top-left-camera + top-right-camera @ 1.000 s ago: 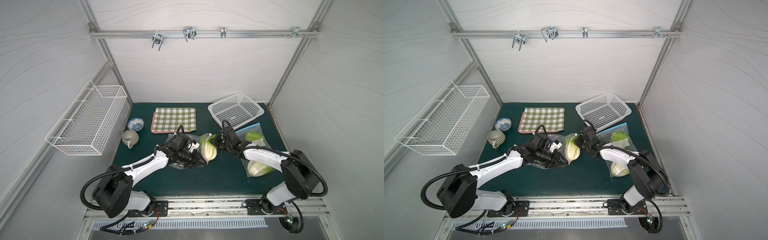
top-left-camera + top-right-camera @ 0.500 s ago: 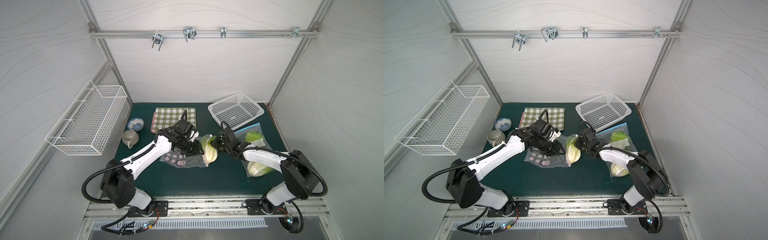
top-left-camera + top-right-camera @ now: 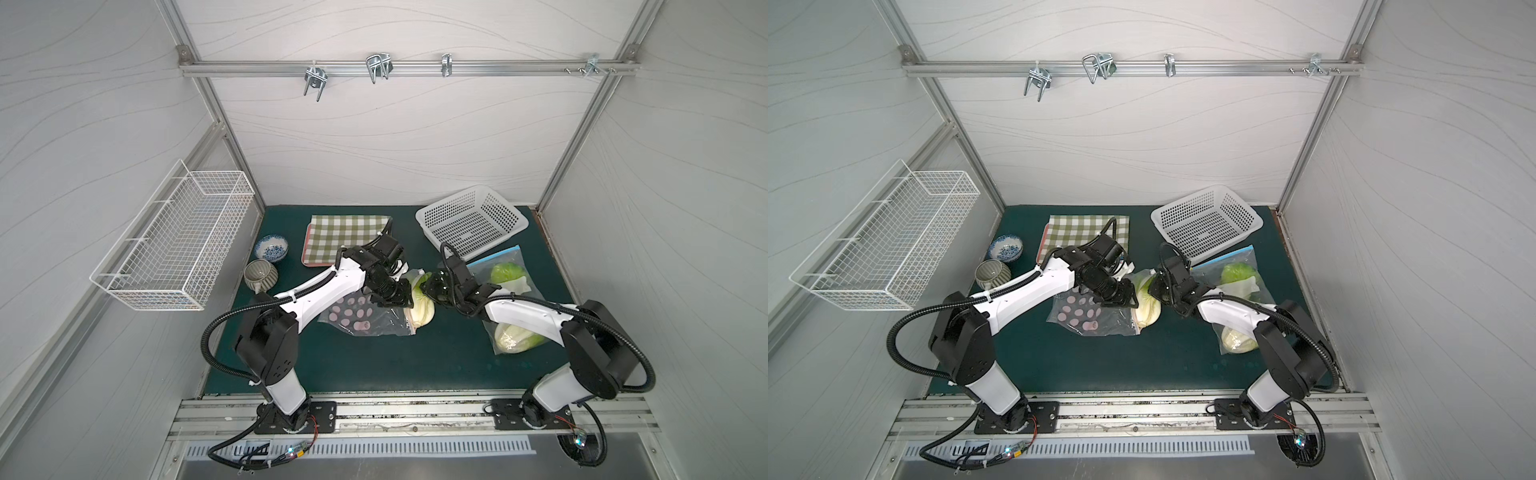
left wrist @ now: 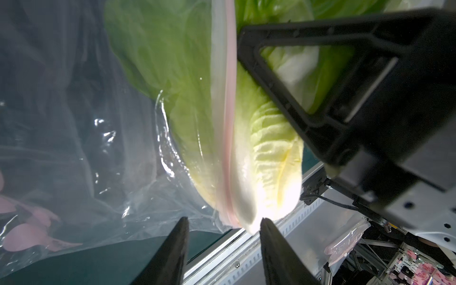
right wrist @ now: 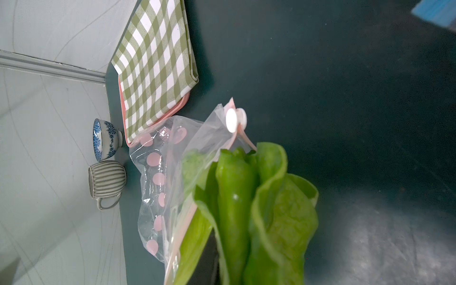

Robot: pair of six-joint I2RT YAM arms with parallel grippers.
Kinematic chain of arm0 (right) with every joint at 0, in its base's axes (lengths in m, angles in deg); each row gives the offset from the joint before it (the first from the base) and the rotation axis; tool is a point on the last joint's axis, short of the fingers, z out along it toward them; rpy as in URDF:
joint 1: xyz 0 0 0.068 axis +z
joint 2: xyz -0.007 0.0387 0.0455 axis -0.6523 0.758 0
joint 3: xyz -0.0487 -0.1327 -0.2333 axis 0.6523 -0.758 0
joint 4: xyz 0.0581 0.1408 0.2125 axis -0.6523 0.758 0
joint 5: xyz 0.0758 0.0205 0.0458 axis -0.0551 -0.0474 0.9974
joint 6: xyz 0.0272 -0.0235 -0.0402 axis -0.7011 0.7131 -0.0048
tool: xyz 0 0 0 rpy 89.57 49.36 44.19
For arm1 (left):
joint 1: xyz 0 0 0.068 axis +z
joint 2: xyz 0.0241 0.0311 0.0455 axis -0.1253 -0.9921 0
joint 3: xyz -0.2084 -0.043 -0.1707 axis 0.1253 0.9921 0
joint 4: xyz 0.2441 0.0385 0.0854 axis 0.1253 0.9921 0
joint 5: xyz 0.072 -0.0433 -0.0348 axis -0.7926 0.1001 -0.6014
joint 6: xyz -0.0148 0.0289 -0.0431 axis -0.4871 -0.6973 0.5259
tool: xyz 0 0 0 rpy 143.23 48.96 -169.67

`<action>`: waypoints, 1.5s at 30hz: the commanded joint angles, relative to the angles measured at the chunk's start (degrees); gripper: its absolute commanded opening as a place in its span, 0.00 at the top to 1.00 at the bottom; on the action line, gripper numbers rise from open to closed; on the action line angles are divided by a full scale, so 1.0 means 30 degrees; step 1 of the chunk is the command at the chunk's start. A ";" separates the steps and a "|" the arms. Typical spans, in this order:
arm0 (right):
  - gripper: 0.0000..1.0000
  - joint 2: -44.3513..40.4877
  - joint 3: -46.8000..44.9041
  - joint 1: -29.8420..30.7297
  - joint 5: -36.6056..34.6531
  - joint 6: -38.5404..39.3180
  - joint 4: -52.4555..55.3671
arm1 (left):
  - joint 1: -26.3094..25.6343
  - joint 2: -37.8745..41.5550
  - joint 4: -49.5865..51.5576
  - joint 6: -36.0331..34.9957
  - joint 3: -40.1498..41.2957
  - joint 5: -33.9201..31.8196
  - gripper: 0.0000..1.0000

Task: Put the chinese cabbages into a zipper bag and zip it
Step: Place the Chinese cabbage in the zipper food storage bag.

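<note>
Cabbage [image 3: 424,309]: mid-mat, lying along the mouth of the dotted bag [image 3: 365,322]; white base toward the front, green top toward the back.
Fit: the pink zip strip [image 4: 228,123] runs lengthwise over the cabbage; one side is under plastic, the other bare.
Dotted bag: clear with pink spots, flat on the mat [image 3: 374,361], mouth unzipped; white slider [image 5: 235,121] at the strip's end nearer the cloth.
Left gripper [image 3: 399,300]: over the dotted bag; fingertips [image 4: 182,246] spread, nothing between them, at the cabbage's white base.
Right gripper [image 3: 427,286]: clenched on the cabbage's leafy top; leaves hide its fingers in the wrist view.
Second cabbage [image 3: 508,272]: right side, in a clear blue-edged bag [image 3: 478,270].
Third cabbage [image 3: 517,338]: same bag, nearer the front, partly under the right arm.
Basket [image 3: 469,224]: white, perforated, back right, just behind the blue-edged bag.
Cloth [image 3: 345,235]: green check, back centre.
Bowl [image 3: 271,248]: blue-patterned, left of the cloth.
Mug [image 3: 260,275]: grey, ribbed, just in front of the bowl.
Wire basket [image 3: 174,245]: white, on the left wall.
</note>
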 commanded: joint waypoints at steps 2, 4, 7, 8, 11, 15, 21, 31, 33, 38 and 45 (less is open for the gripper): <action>1.00 -0.0010 0.0695 0.0188 -0.0554 0.0313 0.0179 | -0.0113 -0.0559 -0.0793 -0.0415 -0.0550 0.0431 0.52; 1.00 -0.0094 0.0605 0.0141 -0.0556 0.0582 0.0062 | -0.0113 -0.0771 -0.0940 -0.0459 -0.0550 0.0676 0.54; 1.00 -0.0220 0.0503 0.0139 -0.0615 0.0952 -0.0028 | -0.0113 -0.1074 -0.1255 -0.0501 -0.0491 0.1149 0.59; 1.00 -0.0261 0.0471 0.0133 -0.0582 0.0996 -0.0059 | -0.0113 -0.1179 -0.1301 -0.0544 -0.0520 0.1259 0.60; 1.00 -0.0270 0.0428 0.0094 -0.0479 0.1214 -0.0142 | -0.0113 -0.1409 -0.1405 -0.0707 -0.0579 0.1580 0.65; 1.00 -0.0275 0.0595 0.0051 -0.0234 0.1597 -0.0040 | -0.0113 -0.1523 -0.1475 -0.0880 -0.0664 0.1911 0.72; 1.00 -0.0239 0.0888 -0.0016 0.0049 0.1989 0.0435 | -0.0113 -0.1715 -0.1508 -0.0841 -0.0727 0.1971 0.94; 0.76 -0.0368 0.1132 -0.0867 0.2980 0.2992 0.1301 | 0.0494 -0.1179 -0.1915 -0.0269 -0.0341 0.1395 1.00; 0.69 -0.0614 0.1022 -0.1481 0.4501 0.3371 0.1488 | 0.0669 -0.1084 -0.1992 -0.0269 -0.0160 0.1439 1.00; 0.47 -0.1480 0.0677 -0.2741 0.8232 0.5017 0.1461 | 0.1009 -0.1115 -0.2105 -0.0455 0.0465 0.1621 1.00; 0.37 -0.2677 0.0290 -0.4105 1.1689 0.6396 0.4026 | 0.1029 -0.1102 -0.1717 -0.0911 0.0650 0.1371 1.00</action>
